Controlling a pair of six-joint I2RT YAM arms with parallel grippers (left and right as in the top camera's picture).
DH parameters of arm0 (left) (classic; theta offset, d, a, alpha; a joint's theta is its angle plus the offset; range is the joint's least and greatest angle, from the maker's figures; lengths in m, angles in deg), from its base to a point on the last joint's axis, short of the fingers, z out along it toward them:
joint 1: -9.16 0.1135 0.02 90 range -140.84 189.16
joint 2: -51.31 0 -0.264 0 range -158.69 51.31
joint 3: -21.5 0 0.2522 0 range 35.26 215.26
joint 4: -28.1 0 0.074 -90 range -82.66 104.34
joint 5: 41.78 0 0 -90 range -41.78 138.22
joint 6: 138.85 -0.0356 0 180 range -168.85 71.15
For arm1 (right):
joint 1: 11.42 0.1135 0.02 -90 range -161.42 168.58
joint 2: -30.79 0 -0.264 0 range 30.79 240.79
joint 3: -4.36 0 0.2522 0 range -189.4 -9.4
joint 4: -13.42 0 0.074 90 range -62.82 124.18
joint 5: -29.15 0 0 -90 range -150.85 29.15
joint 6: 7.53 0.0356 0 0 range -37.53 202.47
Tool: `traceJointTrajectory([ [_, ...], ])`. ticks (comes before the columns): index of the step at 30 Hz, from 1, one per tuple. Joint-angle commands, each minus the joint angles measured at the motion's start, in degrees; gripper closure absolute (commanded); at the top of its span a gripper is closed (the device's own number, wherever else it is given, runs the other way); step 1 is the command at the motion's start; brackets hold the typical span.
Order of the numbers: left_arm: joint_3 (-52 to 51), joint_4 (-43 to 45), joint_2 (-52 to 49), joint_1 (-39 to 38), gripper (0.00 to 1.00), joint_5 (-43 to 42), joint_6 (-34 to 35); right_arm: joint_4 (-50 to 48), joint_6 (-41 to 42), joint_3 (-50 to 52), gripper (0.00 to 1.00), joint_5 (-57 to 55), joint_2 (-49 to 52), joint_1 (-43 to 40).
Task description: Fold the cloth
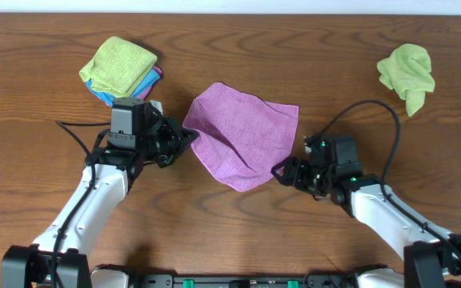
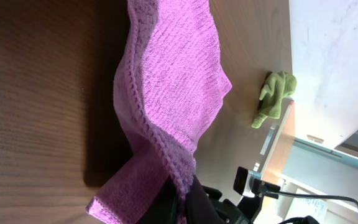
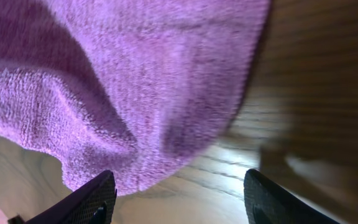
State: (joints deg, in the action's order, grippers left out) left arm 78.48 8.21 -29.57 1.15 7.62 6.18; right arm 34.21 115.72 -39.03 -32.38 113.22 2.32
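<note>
Matte, nubby purple cloth [image 1: 246, 136] on grained wood table [image 1: 334, 64].

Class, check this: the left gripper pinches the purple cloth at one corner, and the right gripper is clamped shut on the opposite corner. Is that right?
Not quite. The left gripper does pinch the cloth at one corner, but the right gripper is open, not clamped. The right wrist view shows its fingers spread wide, with the cloth's edge unclamped.

Looking straight down on the whole table [image 1: 230, 228] from overhead, low and close along it from each wrist, all sharing the cloth [image 1: 242, 136].
</note>
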Motion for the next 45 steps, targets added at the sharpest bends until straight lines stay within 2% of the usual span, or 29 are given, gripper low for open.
traceJointTrajectory([
  [1, 1.68, -0.07, 0.39, 0.26, 0.94, -1.27, -1.27, -1.14, 0.79, -0.55, 0.34, -0.26, 1.60, 2.32],
  [7, 1.68, -0.07, 0.39, 0.22, 0.94, -1.49, -1.27, -4.92, 3.93, -0.57, 0.36, -1.55, 4.50, 7.72],
  [9, 1.68, -0.07, 0.39, 0.22, 0.94, -1.55, -1.27, -5.60, 4.50, -0.57, 0.40, -2.23, 5.16, 8.96],
  [13, 1.68, -0.04, 0.39, 0.22, 0.94, -1.95, -1.27, -6.29, 4.42, -0.57, 0.56, -4.74, 5.44, 10.25],
  [15, 1.68, -0.04, 0.39, 0.22, 0.94, -2.49, -1.31, -7.45, 4.37, -0.57, 0.72, -5.99, 5.42, 10.34],
  [19, 1.68, -0.13, 0.39, 0.22, 0.94, -3.21, -2.08, -10.01, 4.35, -0.79, 0.98, -4.74, 4.74, 10.34],
  [24, 1.68, -5.95, 0.39, 0.22, 0.94, -2.89, -6.54, -7.78, 3.69, -1.60, 0.99, -3.85, -0.24, 10.34],
  [32, 1.68, -18.36, 0.39, 0.00, 0.94, 2.95, -15.50, -4.02, 3.34, -3.48, 0.99, -3.82, -6.82, 10.36],
  [39, 1.68, -22.29, 0.37, -2.69, 0.94, 6.78, -17.42, -5.33, 3.34, -5.84, 0.99, -6.23, -5.01, 10.36],
  [45, 1.68, -22.32, 0.37, -7.43, 0.94, 8.26, -17.35, -10.36, 3.34, -10.01, 0.99, -5.99, 4.98, 11.47],
])
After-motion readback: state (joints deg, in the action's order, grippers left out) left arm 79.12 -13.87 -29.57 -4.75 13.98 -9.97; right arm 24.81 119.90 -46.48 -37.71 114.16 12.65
